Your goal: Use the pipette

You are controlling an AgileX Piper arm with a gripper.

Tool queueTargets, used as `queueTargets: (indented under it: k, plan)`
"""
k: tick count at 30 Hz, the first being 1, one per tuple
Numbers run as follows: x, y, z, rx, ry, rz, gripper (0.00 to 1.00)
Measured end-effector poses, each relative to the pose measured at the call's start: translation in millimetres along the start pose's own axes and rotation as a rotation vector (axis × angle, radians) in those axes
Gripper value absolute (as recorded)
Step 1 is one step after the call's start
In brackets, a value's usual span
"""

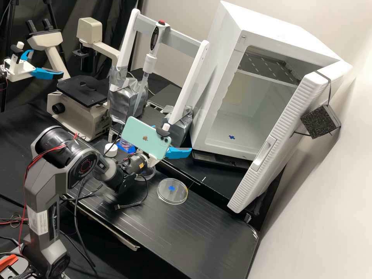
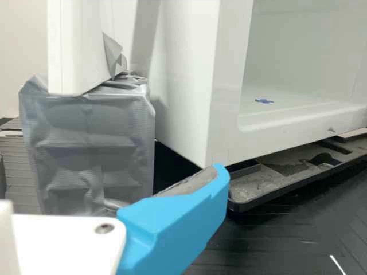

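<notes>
Above the black table (image 1: 209,232), the gripper (image 1: 174,138) hung wide and empty; pickup seemed pending, next needing alignment with the racked pipette (image 1: 149,63).

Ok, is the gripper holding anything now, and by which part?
Nothing is held: the jaws of the gripper are open, the visible pad is bare, and the pipette hangs from its stand.

white-and-black slender plastic pipette (image 1: 149,64): hangs at grey flat crossbar (image 1: 183,41) | beige boxy microscope (image 1: 81,118): left of pipette | white boxy plastic cabinet (image 1: 279,31): right of pipette | clear round plastic dish (image 1: 178,198): lies on black flat bench (image 1: 166,232), before cabinet
</notes>
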Motion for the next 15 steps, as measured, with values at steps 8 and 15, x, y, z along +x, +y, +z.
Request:
queueTargets:
  k: [8,15]
  plan:
    - [0,0.1,0,0.0,0.001,0.001,1.0]
    - [-26,9.6,-5,0.026,0.021,0.024,1.0]
